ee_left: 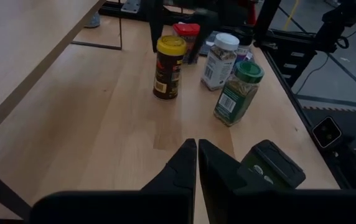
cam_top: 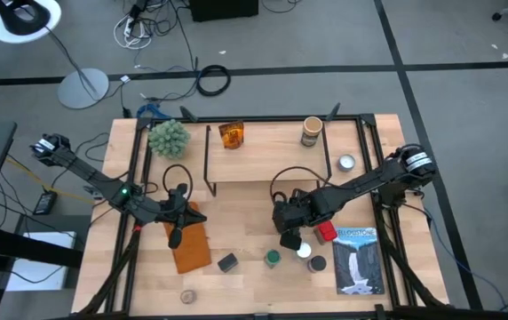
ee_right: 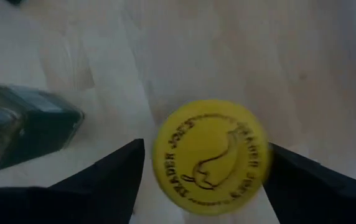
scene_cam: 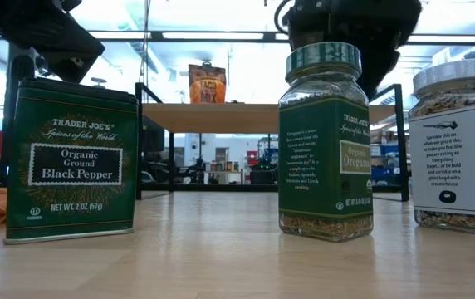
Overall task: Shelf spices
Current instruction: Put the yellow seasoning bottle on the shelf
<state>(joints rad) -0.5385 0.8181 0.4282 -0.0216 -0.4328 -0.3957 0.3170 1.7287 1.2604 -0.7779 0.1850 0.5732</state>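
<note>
The yellow-lidded spice jar stands upright on the table. My right gripper is open over it, with a finger on each side of the lid. Around it stand the red-lidded jar, white-lidded jar, green-lidded oregano jar and black pepper tin. A tan-lidded jar sits near the front edge. The shelf carries an amber pouch and a tan jar. My left gripper is shut, hovering over the orange notebook. My right gripper comes at the yellow lid from above, pointing down, with one finger on each side. I cannot tell whether the fingers touch it. The jar stands upright on its base on the table.
A blue-and-white book lies right of the jars. A small white tin sits right of the shelf and a green plant left of it. Black frame rails run along the table's sides. Bare wood shows between the shelf and the jars.
</note>
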